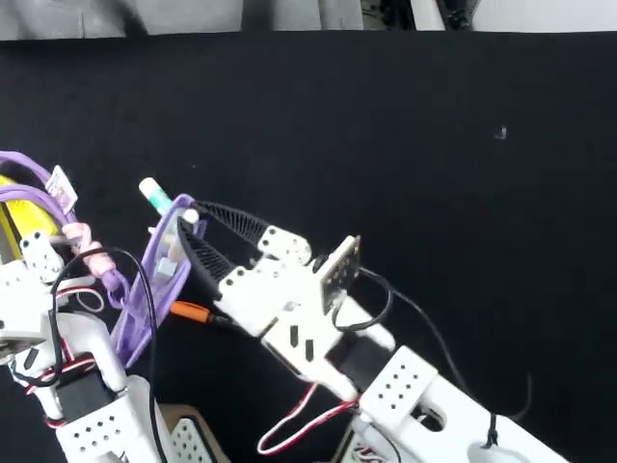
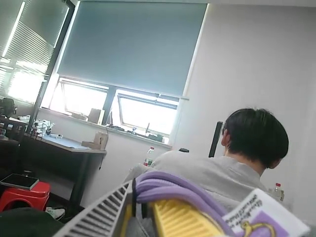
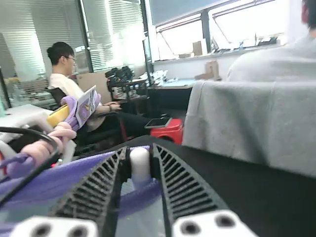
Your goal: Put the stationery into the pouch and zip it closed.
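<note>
now | my right gripper [image 1: 189,220] clamped on the white pen [image 1: 154,193], at the top edge of the clear purple-edged pouch [image 1: 145,289] | my left gripper [image 2: 140,211] closed on its purple strap [image 2: 173,190] | pouch between both arms

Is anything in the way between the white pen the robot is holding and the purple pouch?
No, nothing I can see is in the way. The right gripper has its jaws shut on the white pen, and the purple pouch is right next to the pen.
</note>
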`<state>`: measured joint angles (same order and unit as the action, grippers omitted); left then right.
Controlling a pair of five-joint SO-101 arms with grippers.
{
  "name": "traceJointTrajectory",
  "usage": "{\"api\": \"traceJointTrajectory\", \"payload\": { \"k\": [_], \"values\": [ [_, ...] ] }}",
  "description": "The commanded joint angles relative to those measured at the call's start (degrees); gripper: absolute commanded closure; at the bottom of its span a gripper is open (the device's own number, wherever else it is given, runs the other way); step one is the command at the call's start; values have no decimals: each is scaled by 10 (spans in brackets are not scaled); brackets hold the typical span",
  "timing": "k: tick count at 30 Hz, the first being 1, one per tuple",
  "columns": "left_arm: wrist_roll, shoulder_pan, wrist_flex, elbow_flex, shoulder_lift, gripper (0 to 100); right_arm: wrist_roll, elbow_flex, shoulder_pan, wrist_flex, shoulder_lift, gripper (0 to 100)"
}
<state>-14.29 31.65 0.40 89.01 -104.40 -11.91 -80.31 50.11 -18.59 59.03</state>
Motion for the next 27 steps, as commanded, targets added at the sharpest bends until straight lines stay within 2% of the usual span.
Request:
{"api": "traceJointTrajectory", "payload": {
  "k": [1, 5, 7, 13, 15, 21, 27],
  "values": [
    [-4, -4, -11, -2, 1, 970, -54, -31, 47, 56, -7, 983],
    [-4, -5, -11, -1, 1, 970, -53, -18, 48, 93, -7, 982],
    [-4, -6, -11, -1, 1, 970, -54, -17, 40, 96, -6, 946],
    [-4, -6, -11, -1, 1, 970, -53, -15, 34, 98, -3, 632],
    [-4, -6, -11, -1, 1, 970, -53, 0, 34, 103, -3, 570],
    [-4, -6, -11, -1, 1, 970, -56, 104, 34, 245, 44, 580],
    [-4, -2, -11, -4, 1, 971, -57, 162, 36, 393, 220, 584]
  ]
}}
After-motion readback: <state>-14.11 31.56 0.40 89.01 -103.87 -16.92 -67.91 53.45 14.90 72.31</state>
